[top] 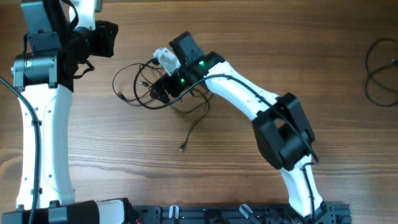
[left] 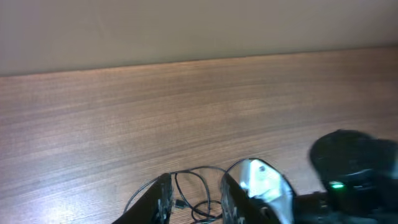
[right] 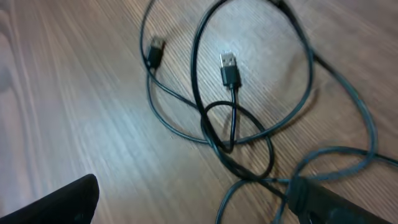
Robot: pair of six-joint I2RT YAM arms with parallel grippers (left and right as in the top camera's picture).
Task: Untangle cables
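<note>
Cables point(top: 142, 86) lie in a loose tangle of loops left of the middle of the desk point(top: 267, 37), with one tail point(top: 182, 148) trailing toward the near side. They look thin, light and limp, so I expect them to slide and drag their neighbours at the slightest pull, and to slip from a hold on a bare run. The plugs point(right: 229, 68) are the stiff parts and seem the surest places to take hold, along with the crossing point(right: 225, 144) where one small loop wraps other strands. The right pincer point(top: 160, 91) sits low over the tangle with its jaws wide apart and nothing between them; a strand runs up to one finger point(right: 336, 202), and I cannot tell whether it touches. The left pincer point(left: 194, 200) hangs toward the far side, apart from the cables, its jaws a little apart and empty, the loops showing beyond the gap. Open desk lies on the near side and to the right of the tangle, so strands could be drawn out there. The left arm point(top: 37, 124) stands along the left, another cord point(top: 379, 68) lies at the right edge, well apart, and the far edge point(left: 186, 61) bounds the room behind.
</note>
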